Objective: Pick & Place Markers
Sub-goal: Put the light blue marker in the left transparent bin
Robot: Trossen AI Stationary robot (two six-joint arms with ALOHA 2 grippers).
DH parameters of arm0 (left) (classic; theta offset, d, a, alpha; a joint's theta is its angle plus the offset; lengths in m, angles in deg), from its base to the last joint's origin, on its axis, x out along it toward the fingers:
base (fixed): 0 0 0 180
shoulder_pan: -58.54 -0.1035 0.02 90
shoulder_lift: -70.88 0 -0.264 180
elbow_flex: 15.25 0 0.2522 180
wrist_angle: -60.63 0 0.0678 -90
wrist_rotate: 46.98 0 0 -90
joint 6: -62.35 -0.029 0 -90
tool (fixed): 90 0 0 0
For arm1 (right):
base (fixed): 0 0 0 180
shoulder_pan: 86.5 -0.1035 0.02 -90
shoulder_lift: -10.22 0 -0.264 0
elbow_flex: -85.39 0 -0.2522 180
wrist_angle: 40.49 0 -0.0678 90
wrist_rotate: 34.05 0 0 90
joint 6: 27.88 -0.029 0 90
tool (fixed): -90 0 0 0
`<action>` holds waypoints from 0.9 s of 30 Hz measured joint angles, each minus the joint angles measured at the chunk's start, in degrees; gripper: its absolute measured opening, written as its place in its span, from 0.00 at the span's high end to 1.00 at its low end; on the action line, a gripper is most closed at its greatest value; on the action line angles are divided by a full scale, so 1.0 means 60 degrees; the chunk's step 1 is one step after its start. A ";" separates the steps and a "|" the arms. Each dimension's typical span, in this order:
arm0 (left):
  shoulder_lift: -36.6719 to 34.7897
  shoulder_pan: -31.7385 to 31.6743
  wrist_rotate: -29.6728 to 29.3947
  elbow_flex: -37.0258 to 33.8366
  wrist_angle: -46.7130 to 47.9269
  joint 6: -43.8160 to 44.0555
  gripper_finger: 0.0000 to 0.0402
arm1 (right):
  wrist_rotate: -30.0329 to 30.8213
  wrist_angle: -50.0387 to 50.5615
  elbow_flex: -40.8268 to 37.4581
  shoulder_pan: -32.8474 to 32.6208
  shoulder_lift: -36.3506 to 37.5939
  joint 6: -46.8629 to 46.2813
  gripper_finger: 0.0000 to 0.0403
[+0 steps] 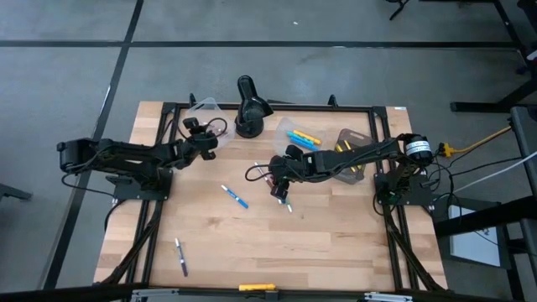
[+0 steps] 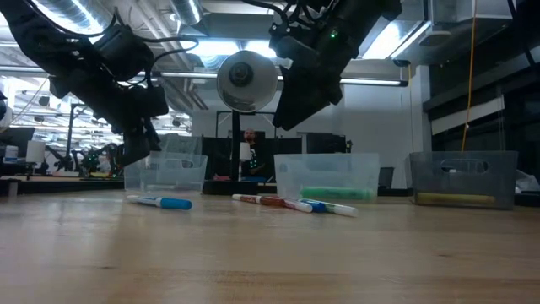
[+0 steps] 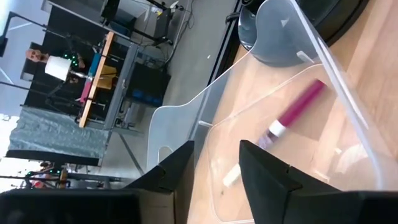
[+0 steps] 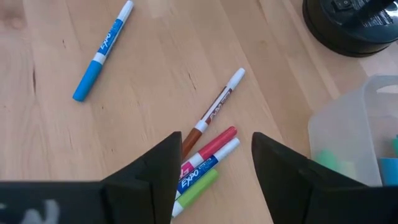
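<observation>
Two grippers hang over the wooden table [image 1: 336, 226], both with fingers spread and nothing between them. The right gripper [image 4: 214, 165] sits just above a small cluster of markers [image 4: 205, 158] near the table's middle: a brown one, a red one, a blue-banded one and a green one lying close together. A cyan marker [image 4: 102, 50] lies apart from them on the bare wood. The left gripper [image 3: 214, 168] hovers over a clear tub [image 3: 298, 81] at the far left edge, where a magenta marker [image 3: 298, 109] rests inside. Beside that tub stands the black desk lamp [image 1: 249, 107]. Another tub [image 1: 302, 138] near the lamp holds yellow and cyan markers. One dark marker [image 1: 181, 257] lies alone near the front left.
</observation>
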 joint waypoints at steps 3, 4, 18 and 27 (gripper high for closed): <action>-0.0004 0.0011 0.0000 0.0000 0.0000 0.0130 0.66 | -0.0002 0.0000 0.0000 0.0000 0.0000 -0.0134 0.52; -0.0022 0.0011 0.0014 0.0000 0.0004 0.0260 0.65 | -0.0003 0.0000 0.0000 0.0000 0.0000 -0.0186 0.52; -0.1666 0.0972 0.0198 0.0000 -0.0564 0.0533 0.65 | -0.0003 0.0000 0.0000 0.0000 -0.0004 -0.0219 0.52; -0.2771 0.1975 0.2153 0.0000 -0.0544 0.1286 0.65 | -0.0001 0.0000 0.0000 0.0000 -0.0004 -0.0211 0.52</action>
